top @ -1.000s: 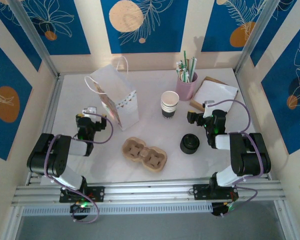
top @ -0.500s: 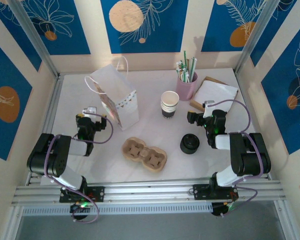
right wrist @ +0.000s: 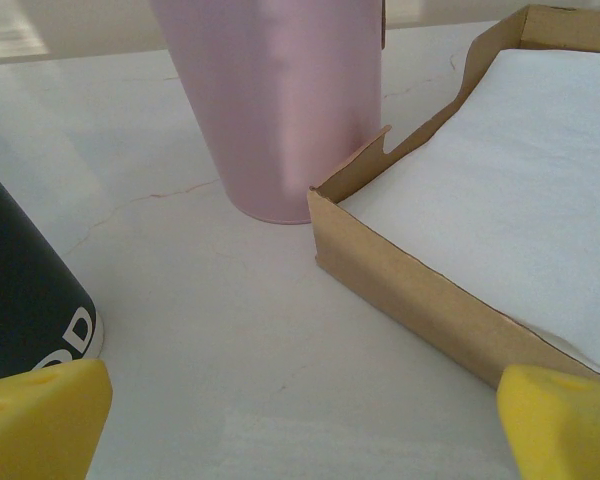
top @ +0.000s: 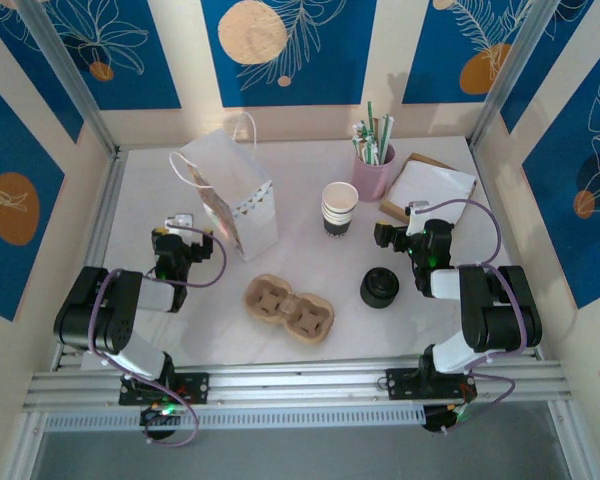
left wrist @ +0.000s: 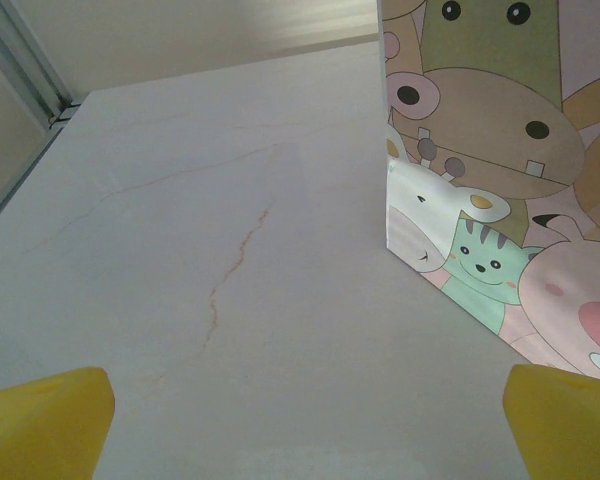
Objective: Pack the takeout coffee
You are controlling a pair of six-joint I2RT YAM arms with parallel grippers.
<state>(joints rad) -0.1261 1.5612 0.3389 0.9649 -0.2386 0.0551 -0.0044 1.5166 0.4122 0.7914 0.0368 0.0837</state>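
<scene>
Jaws of the left gripper [left wrist: 302, 428] stand wide with nothing between them, low over the pale surface [left wrist: 180, 260]. Just to its right and a little farther stands a paper bag [left wrist: 480, 150] printed with cartoon animals. The right gripper [right wrist: 300, 425] is wide too and holds nothing. Beyond it a pink cup [right wrist: 280, 100] of straws [top: 373, 130] stands close beside a cardboard tray [right wrist: 410, 265] of white napkins [right wrist: 520, 190], on the right. Left of this gripper is a stack of lidless paper cups [top: 340, 208]. Nearer lie black lids [top: 379, 289], and a cardboard cup carrier [top: 288, 307] sits near the middle.
</scene>
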